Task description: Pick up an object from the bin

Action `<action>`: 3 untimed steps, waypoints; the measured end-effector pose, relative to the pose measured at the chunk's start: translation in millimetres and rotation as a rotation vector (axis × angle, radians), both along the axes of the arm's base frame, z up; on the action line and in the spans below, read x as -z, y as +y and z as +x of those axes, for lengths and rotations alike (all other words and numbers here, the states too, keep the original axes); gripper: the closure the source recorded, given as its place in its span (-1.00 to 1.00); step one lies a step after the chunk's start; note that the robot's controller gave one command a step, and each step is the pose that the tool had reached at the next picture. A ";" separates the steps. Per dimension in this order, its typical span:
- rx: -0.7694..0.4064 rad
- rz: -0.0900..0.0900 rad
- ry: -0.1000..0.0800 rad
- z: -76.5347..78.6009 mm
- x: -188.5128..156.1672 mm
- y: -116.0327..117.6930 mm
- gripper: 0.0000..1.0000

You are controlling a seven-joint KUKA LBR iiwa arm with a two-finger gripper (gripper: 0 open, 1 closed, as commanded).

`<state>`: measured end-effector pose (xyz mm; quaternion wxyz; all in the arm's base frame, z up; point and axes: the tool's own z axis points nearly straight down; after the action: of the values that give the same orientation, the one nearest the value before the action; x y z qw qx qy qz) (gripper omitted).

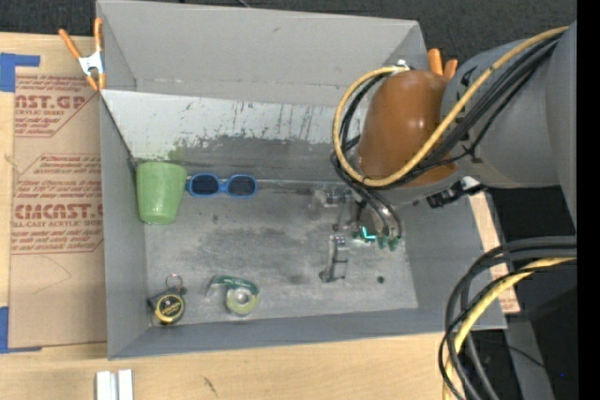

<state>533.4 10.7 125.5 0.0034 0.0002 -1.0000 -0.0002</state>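
Over the right half of the grey metal bin, the claw is hanging low above a bare, scuffed patch of floor. Whether it is standing wide or narrow I cannot tell. Above it, the arm's orange cover is bulging out over the bin's right wall, and yellow and black cables are looping around it.

Nearest the claw, to its lower left by the front wall, a small clear-green tape dispenser is lying on the floor, apart from the claw. Further left, in the front-left corner, a little black and yellow tape measure is resting just beside the dispenser. Along the back of the floor, a pair of blue sunglasses is lying flat, up and to the left of the claw. A pale green cup is sitting on its side just left of the sunglasses, against the left wall.
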 end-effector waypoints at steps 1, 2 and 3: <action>0.062 -0.004 -0.004 2.0 43.1 -85.3 -1.00; 0.226 -0.001 -0.010 33.7 43.9 -117.7 -1.00; 0.226 -0.001 -0.009 33.3 44.0 -117.2 1.00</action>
<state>566.7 -106.5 81.5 -0.0012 -0.1123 -0.9937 -0.0002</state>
